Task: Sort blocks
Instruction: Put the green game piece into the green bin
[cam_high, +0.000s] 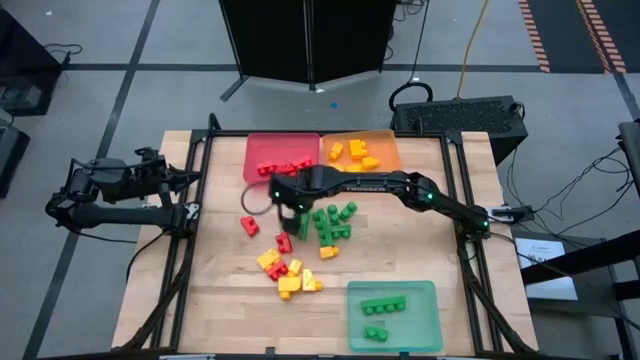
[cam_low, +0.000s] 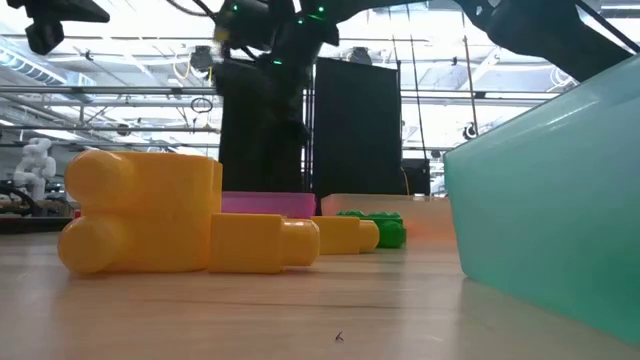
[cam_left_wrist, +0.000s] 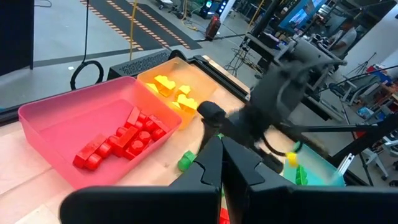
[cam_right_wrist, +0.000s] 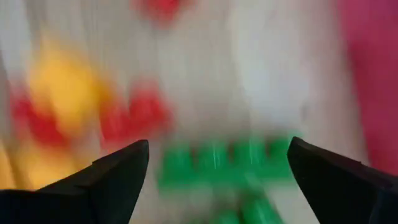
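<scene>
The right pincer (cam_high: 287, 212) hangs in the middle of the frame over the loose blocks (cam_high: 300, 245) on the bench (cam_high: 420, 250) — its fingers (cam_right_wrist: 112, 177) stand wide apart and hold nothing. Below them lie green and red blocks. More blocks sit in the trays: red ones in the red tray (cam_high: 262, 150), yellow in the orange tray (cam_high: 385, 145), green in the green tray (cam_high: 420, 325). The left pincer (cam_high: 185, 180) waits at the left edge — closed, empty.
</scene>
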